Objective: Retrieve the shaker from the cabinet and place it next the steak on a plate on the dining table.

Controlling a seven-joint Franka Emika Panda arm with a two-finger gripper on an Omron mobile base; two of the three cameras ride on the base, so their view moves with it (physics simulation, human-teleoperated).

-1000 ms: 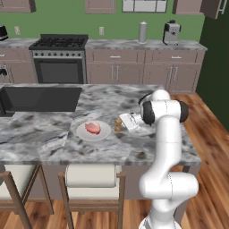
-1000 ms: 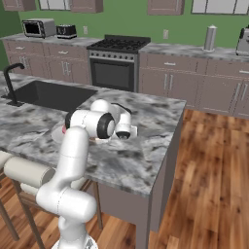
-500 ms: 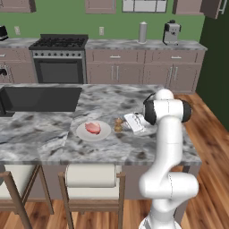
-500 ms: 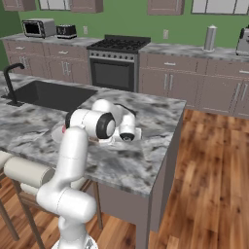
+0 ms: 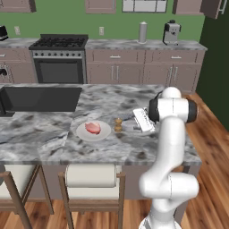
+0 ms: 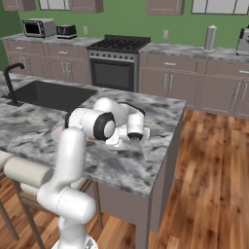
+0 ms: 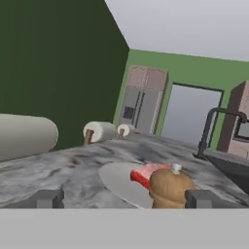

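The tan wooden shaker (image 5: 118, 125) stands upright on the marble dining table (image 5: 44, 134), just right of the white plate (image 5: 101, 134) that holds the pinkish steak (image 5: 93, 128). My gripper (image 5: 135, 120) hovers low to the right of the shaker, pointing at it, open and holding nothing. In the hand view the shaker (image 7: 170, 187) stands free beyond the gripper (image 7: 124, 199), nearer the right fingertip (image 7: 198, 198), with the steak (image 7: 145, 175) and plate (image 7: 119, 181) behind it. The cabinet (image 5: 199, 5), its door swung out, shows at the top right edge.
A black sink (image 5: 40, 98) is set into the table's left part, with a faucet (image 6: 12, 82). Stools (image 5: 91, 176) stand along the near side. The table's right edge (image 6: 168, 141) drops to wooden floor. A stove (image 5: 60, 58) and low cabinets line the back wall.
My hand has drawn back to the right, away from the shaker, with its jaws spread a little wider. The shaker, plate and steak have stayed in place.
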